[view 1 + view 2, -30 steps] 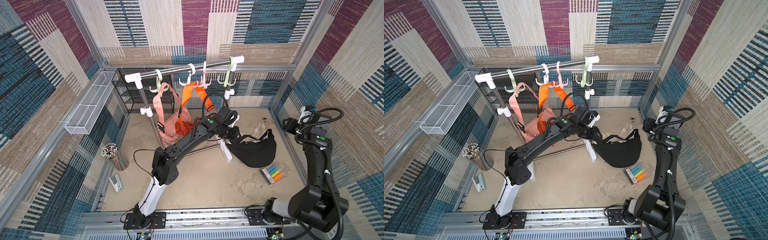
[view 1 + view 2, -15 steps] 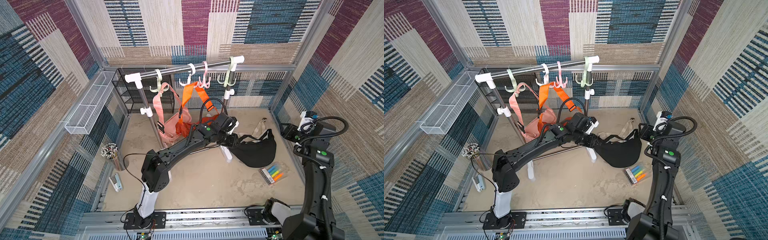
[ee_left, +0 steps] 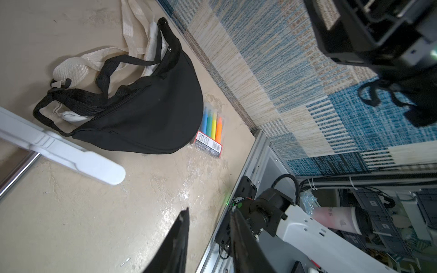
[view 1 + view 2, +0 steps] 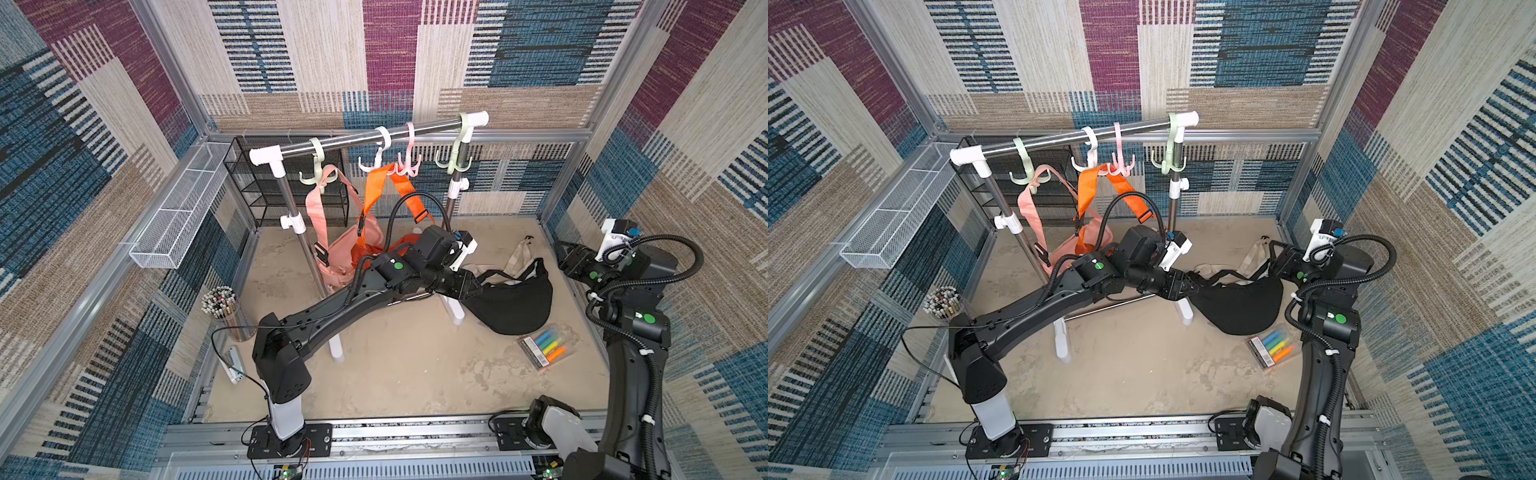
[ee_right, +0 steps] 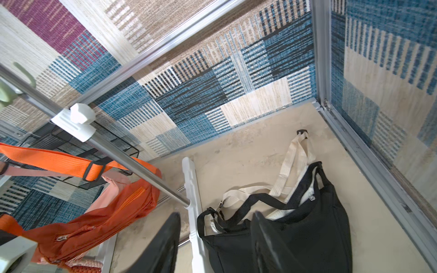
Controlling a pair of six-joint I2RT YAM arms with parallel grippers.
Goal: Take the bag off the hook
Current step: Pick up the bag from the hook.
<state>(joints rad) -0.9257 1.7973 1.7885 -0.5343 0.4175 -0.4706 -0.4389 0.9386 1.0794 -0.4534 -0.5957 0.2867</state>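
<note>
The black bag [image 4: 515, 303] is off the rack and lies flat on the table [image 4: 395, 374], toward 3 o'clock from the table's middle, its strap loose at its 10 o'clock side. It partly covers a cream bag [image 4: 517, 255], whose straps trail toward 12 o'clock. A pack of markers [image 4: 548, 347] sits just beside the black bag at its 5 o'clock.

The left end effector [image 4: 473, 286] hovers at the black bag's 9 o'clock edge. In the left wrist view its fingers [image 3: 184, 227] stand apart with nothing between them. The right end effector [image 5: 216, 214] is near the bag's 2 o'clock, and its fingers are also apart and empty.

At 10 o'clock from the black bag stands the rail [image 4: 353, 141]. An orange bag [image 4: 374, 189] hangs by its strap from the middle hooks; which one carries it I cannot tell. Beside it, at 9 o'clock, a pink bag [image 4: 332, 253] hangs from a pale green hook [image 4: 318, 174].
</note>
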